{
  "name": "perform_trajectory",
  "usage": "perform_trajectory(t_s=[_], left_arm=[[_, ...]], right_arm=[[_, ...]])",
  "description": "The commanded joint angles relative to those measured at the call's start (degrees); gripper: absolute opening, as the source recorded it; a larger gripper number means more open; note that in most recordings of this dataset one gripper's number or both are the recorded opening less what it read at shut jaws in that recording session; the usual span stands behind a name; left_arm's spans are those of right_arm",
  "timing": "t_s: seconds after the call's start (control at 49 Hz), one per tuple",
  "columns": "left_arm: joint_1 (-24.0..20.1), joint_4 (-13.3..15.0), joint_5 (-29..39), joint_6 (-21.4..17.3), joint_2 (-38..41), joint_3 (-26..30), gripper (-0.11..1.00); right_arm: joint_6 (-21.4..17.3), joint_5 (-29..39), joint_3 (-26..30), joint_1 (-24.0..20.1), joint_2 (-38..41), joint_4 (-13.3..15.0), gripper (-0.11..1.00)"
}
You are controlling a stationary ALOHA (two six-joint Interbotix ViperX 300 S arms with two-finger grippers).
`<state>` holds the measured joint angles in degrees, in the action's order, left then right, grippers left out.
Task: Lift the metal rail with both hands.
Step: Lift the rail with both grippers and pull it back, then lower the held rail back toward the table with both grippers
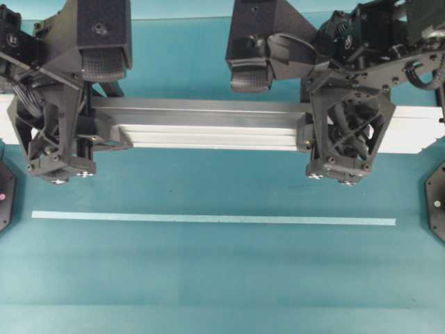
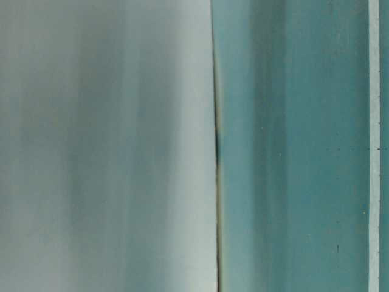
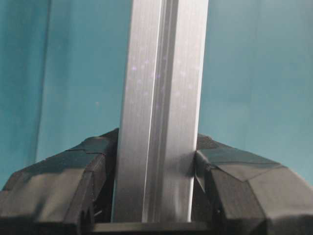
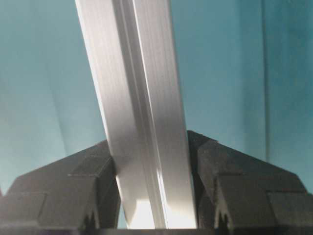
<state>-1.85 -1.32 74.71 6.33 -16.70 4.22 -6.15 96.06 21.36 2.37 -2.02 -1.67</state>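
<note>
Gripping: my left hand (image 3: pixel 155 196) and right hand (image 4: pixel 152 191) were each clenched on the rail (image 1: pixel 208 125).
Advice: I judged both should rise level.

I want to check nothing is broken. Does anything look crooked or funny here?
Nothing stands out. The metal rail lies level, gripped near each end by the left gripper and right gripper. The tape strip lies flat and straight.
</note>
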Motion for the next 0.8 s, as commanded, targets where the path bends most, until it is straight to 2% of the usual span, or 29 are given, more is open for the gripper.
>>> perform_trajectory(t_s=[0.0, 0.184, 0.51, 0.653, 0.775], left_arm=[[-0.53, -0.26, -1.05, 0.62, -0.26, 2.2, 0.37], [-0.44, -0.26, -0.88, 0.35, -0.35, 1.85, 0.37], [-0.44, -0.26, -0.18, 0.35, -0.44, 1.67, 0.37], [-0.44, -0.18, -0.18, 0.35, -0.18, 1.14, 0.37], [-0.53, -0.18, -0.7, 0.44, 0.09, -1.41, 0.37]], right_arm=[[-2.46, -0.97, 2.29, 0.18, -0.44, 0.62, 0.38], [-2.29, -1.05, 3.6, 0.18, -0.53, 1.67, 0.38], [-2.2, -1.05, 3.69, 0.18, -0.62, 1.67, 0.38], [-1.23, -1.32, 2.55, 0.18, -0.53, 1.67, 0.38], [0.53, -3.16, -0.79, 0.18, -0.44, 1.67, 0.38]])
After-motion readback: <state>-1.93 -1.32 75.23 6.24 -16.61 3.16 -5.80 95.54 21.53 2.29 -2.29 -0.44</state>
